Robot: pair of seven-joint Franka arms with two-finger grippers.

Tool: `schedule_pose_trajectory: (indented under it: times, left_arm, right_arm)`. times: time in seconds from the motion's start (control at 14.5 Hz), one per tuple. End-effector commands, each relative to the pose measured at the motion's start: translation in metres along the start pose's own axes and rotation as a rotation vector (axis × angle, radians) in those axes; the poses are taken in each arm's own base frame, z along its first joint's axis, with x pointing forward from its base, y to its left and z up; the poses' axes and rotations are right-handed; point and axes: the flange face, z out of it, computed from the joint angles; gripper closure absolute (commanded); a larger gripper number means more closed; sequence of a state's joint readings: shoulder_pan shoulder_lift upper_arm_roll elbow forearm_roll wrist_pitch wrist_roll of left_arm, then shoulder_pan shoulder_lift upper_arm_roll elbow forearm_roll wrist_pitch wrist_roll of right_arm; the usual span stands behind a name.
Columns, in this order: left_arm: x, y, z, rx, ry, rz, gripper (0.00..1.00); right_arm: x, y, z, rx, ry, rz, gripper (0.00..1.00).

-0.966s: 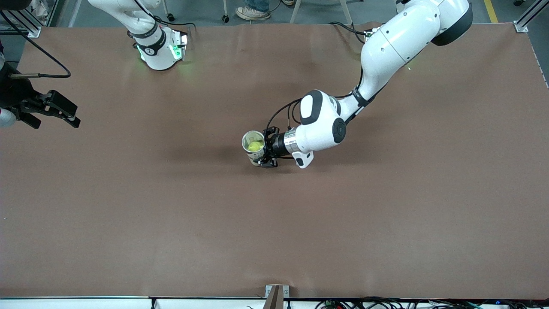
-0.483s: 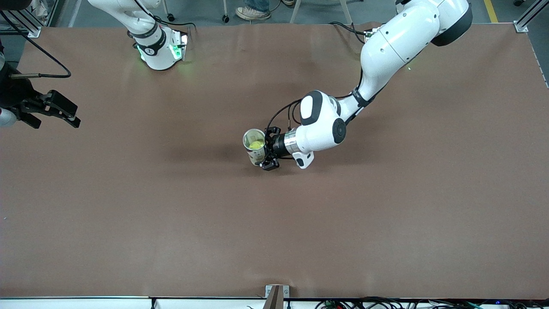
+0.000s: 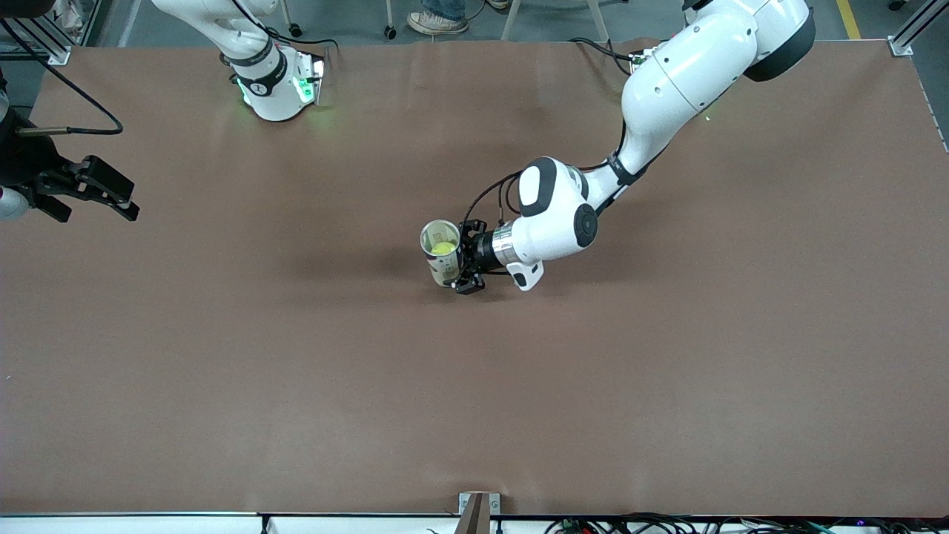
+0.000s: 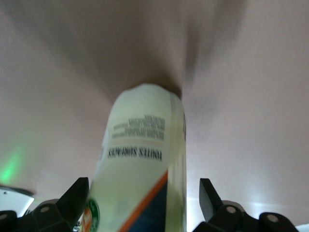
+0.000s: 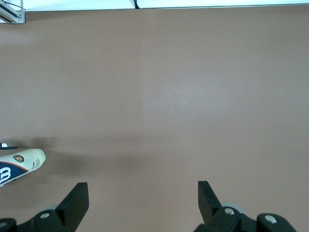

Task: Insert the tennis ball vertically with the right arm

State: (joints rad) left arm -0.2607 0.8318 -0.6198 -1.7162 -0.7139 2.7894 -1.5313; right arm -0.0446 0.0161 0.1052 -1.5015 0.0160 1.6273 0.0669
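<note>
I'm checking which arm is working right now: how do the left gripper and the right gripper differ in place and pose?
The left gripper sits mid-table with the tennis ball can between its open fingers; the right gripper has nothing between its fingers. The left gripper reaches sideways, low by the can; the right gripper waits over the table edge at the right arm's end. Both are open.

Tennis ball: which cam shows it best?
Front view: the tennis ball shows through the open top of the can. The left wrist view shows only the can's wall, a yellowish tint. The right wrist view catches just the can's end, no ball.
</note>
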Motion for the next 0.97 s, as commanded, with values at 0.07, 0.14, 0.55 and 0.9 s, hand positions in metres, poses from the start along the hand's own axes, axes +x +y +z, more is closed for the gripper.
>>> schedule_pose_trajectory:
  times: [0.07, 0.14, 0.55, 0.9]
  left_arm:
    - [0.015, -0.009, -0.005, -0.007, 0.030, 0.023, 0.00]
    - [0.020, -0.010, -0.005, -0.004, 0.036, 0.017, 0.00]
    - [0.045, -0.017, -0.036, -0.002, 0.081, 0.059, 0.00]
    - [0.088, 0.018, -0.123, 0.065, 0.173, 0.245, 0.00]
  right_arm:
    - [-0.003, 0.001, -0.001, -0.010, -0.002, -0.011, 0.00]
    - [-0.003, 0.002, -0.001, -0.008, -0.002, -0.010, 0.00]
    - [-0.003, 0.001, -0.001, -0.010, -0.002, -0.011, 0.00]
    - [-0.003, 0.000, 0.000, -0.009, -0.003, -0.011, 0.00]
